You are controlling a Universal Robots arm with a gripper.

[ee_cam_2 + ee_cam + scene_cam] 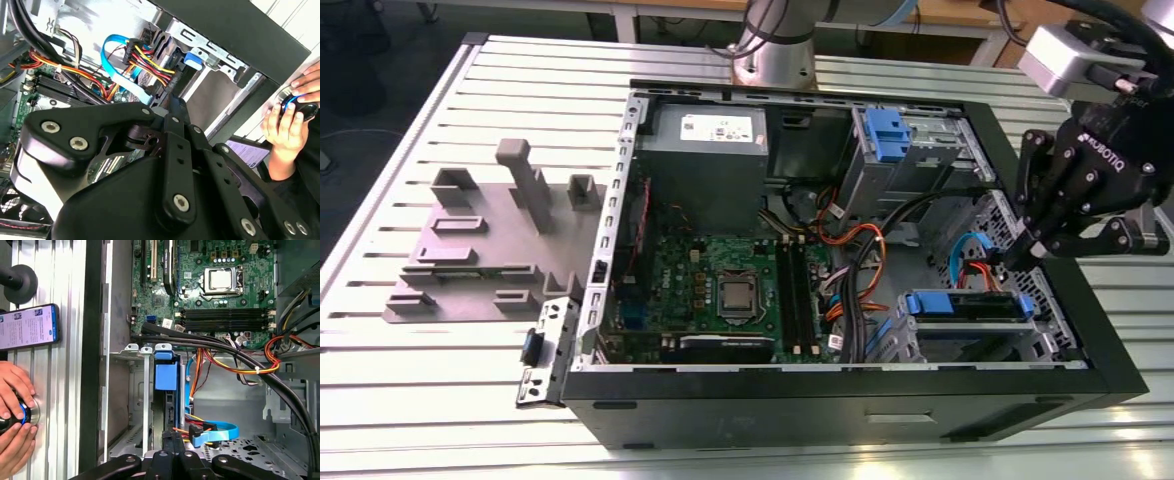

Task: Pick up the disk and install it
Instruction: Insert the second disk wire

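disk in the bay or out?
In. The disk sits inside the drive cage, close by the gripper, blue rail showing. Fully seated: cannot tell.

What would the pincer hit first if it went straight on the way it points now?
Most likely the disk, standing edge-on in the drive bay: in the first wrist view the pincer points straight along it. The flat blue cable lies just beside that line; depth is unclear.
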